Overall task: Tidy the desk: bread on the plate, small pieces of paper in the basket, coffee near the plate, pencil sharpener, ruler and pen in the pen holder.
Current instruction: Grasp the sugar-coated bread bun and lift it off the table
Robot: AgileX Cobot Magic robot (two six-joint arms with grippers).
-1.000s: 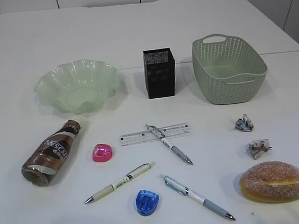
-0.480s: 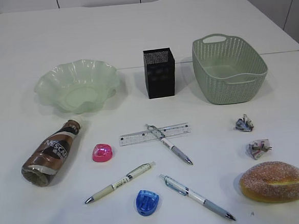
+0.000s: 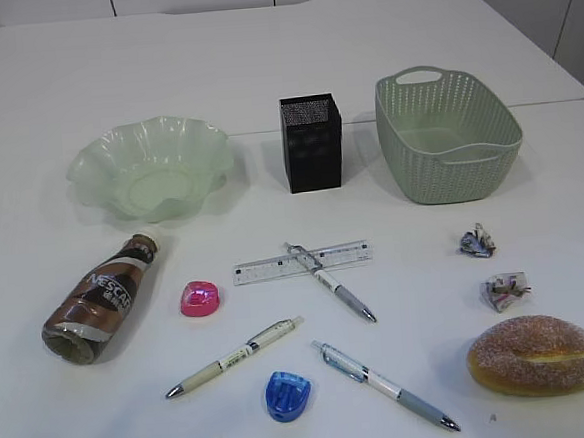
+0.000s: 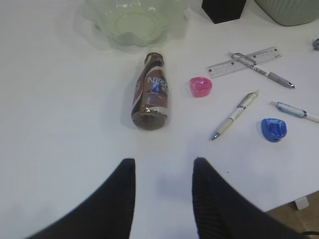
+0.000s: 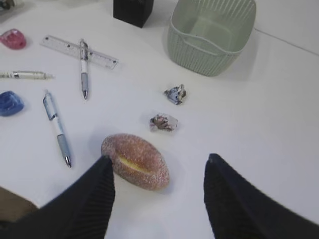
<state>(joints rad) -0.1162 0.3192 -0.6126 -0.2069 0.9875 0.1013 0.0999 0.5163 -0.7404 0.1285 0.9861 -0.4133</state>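
Above the desk [image 3: 282,69], left gripper [image 4: 163,172] and right gripper [image 5: 158,172] both parted, empty-fingered.

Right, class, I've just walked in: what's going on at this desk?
Nothing is being handled yet. Both tools hang open above the desk, the left tool nearest the coffee, which lies on its side, the right tool nearest the bread. Pens, ruler, sharpeners and two paper scraps lie loose; the plate, pen holder and basket look empty.
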